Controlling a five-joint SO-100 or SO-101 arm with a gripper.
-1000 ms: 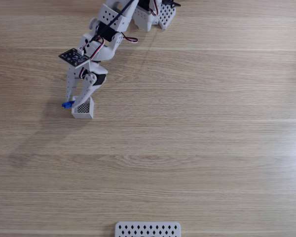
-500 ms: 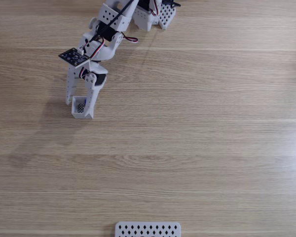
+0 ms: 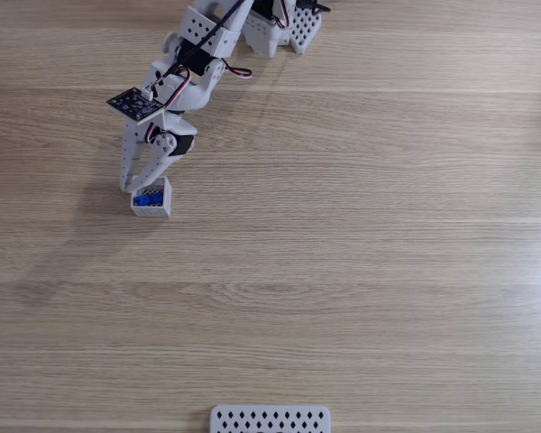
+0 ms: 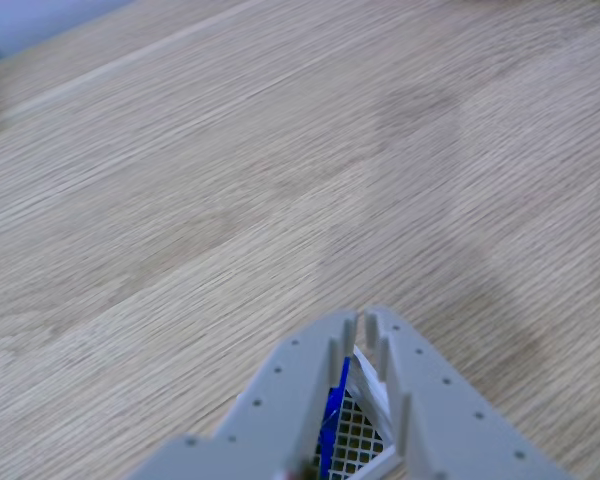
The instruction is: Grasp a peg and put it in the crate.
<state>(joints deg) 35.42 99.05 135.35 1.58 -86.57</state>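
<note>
Look at the fixed view: your arm (image 3: 185,86) reaches down from the top edge, a white printed body with dark servos and red and black wires looping off it. A small dark circuit board (image 3: 135,105) sits tilted on its wrist. The gripper (image 3: 142,183) hangs right over the crate (image 3: 165,200), a small white square box with thick walls, resting on the pale wood-grain surface (image 3: 361,253). The peg (image 3: 145,199), a slim bright-blue piece, lies inside the crate, showing against the dark mesh bottom.

In the other view you see the fingers (image 4: 285,385) from behind: two grey, flat, wedge-shaped plates dotted with small screw holes, their tips drawn close with only a narrow slot between them. The peg (image 4: 333,420) shows as a thin blue sliver beyond the fingers, on the white lattice of the crate (image 4: 360,430). The fingers do not clamp it.

At the bottom edge of the fixed view lies a white perforated panel (image 3: 270,419) with rows of diamond-shaped holes, well apart from the crate.
</note>
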